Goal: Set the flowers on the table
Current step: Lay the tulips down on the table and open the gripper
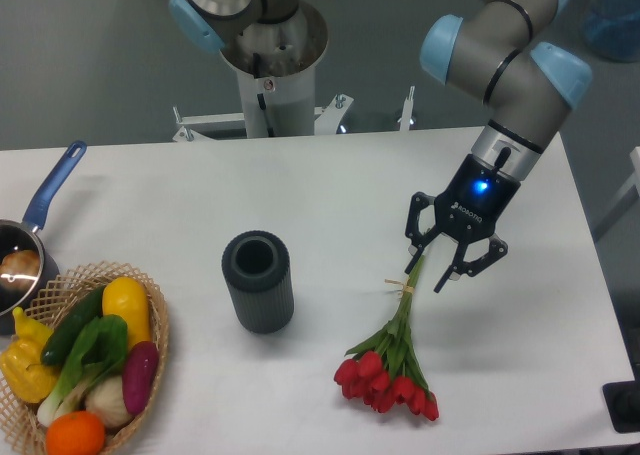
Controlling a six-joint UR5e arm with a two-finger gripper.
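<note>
The flowers (388, 375), a tied bunch of red tulip buds with green stems, lie on the white table (330, 185) at the front right. The buds point toward the front edge and the stem ends point up toward the gripper. My gripper (426, 278) hangs over the stem ends and points down. Its jaws stand apart, and the tips of the stems lie on the table well below them. The fingers do not press on the stems. A dark ribbed vase (258, 282) stands upright and empty to the left of the flowers.
A wicker basket (155, 350) with colourful vegetables sits at the front left corner. A small pot with a blue handle (50, 187) stands at the left edge. The robot's base column (272, 75) rises behind the far edge of the table.
</note>
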